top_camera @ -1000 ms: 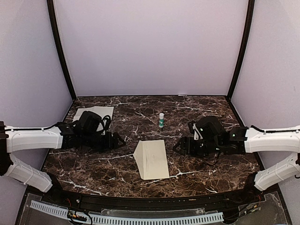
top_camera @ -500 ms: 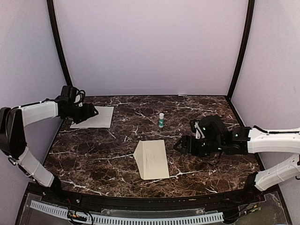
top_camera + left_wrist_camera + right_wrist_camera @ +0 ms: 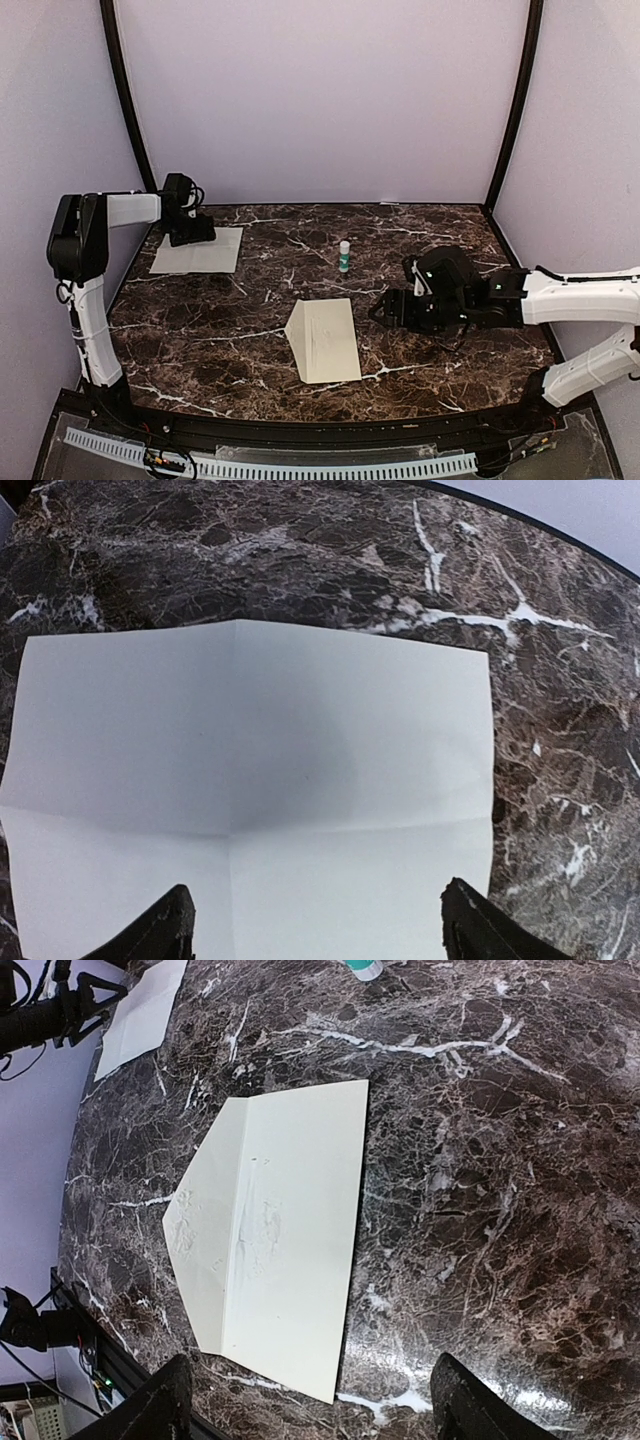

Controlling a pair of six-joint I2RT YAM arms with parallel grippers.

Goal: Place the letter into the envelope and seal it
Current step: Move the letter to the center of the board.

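Left gripper [image 3: 315, 935]: fingers spread wide, nothing held, over one edge of the letter [image 3: 250, 800]. Can't tell if the tips touch the paper. The letter lies flat at the table's [image 3: 250, 360] far-left corner, crease lines visible.

Right gripper [image 3: 315, 1405]: also spread, empty, low just right of the envelope [image 3: 275, 1250], not touching it. The envelope sits mid-table, flap open and pointing left. A small white-and-green tube [image 3: 344, 256] stands upright behind it.

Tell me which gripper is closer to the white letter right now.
Left. The left gripper, open, is over the far edge of the letter. The right gripper is across the table, beside the right edge of the envelope, well away from the letter.
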